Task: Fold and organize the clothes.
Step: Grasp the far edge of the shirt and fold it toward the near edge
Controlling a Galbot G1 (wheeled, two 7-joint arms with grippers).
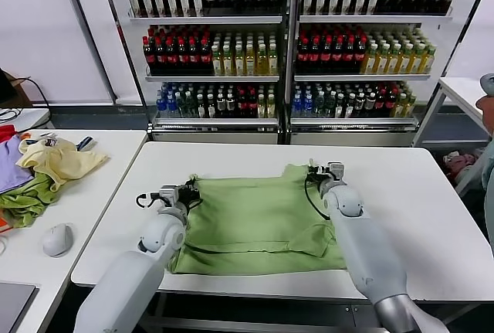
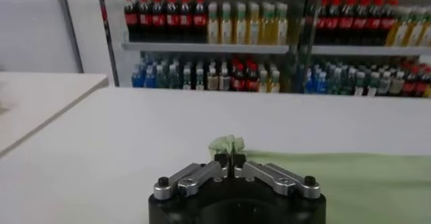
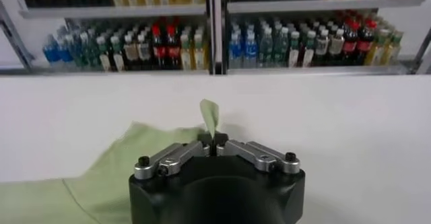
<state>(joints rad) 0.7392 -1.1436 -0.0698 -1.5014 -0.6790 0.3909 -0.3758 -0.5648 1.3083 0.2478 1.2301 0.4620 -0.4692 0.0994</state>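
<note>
The light green T-shirt (image 1: 255, 221) lies spread on the white table (image 1: 417, 194), folded over on itself. My left gripper (image 1: 187, 191) is shut on the shirt's far left corner; a tuft of green fabric (image 2: 227, 144) sticks out between its fingertips in the left wrist view, where the gripper (image 2: 229, 159) is low and central. My right gripper (image 1: 324, 172) is shut on the shirt's far right corner; a green flap (image 3: 209, 116) rises from the pinch of that gripper (image 3: 215, 142). The print is hidden.
A side table (image 1: 85, 194) on the left carries a pale yellow garment (image 1: 58, 161), darker green and purple cloths (image 1: 19, 194) and a computer mouse (image 1: 57, 239). Shelves of bottles (image 1: 285, 39) stand behind. A person's arm (image 1: 488, 109) shows at the right edge.
</note>
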